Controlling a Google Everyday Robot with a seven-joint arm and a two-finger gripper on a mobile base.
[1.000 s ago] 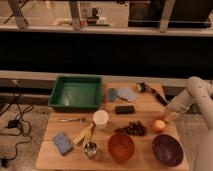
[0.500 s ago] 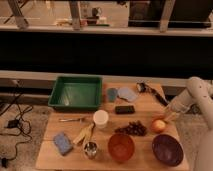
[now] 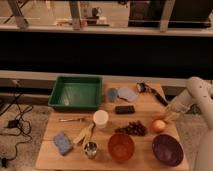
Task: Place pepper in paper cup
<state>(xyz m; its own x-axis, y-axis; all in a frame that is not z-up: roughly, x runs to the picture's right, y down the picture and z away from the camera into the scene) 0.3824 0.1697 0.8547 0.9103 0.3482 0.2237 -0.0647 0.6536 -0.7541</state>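
White paper cup [image 3: 100, 119] stands mid-counter [image 3: 50, 150], just in front of the green tray [image 3: 76, 92]. Gripper [image 3: 169, 116] hangs at the counter's right edge beside the orange fruit [image 3: 158, 126]; its grasp cannot be told. No pepper can be made out.

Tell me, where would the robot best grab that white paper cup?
Probably the side wall of the paper cup, around its middle, coming from its right. It stands upright and round, so it can be pinched across. Yellow items lie close on its left, and the gripper is at the far right, beside the orange fruit.
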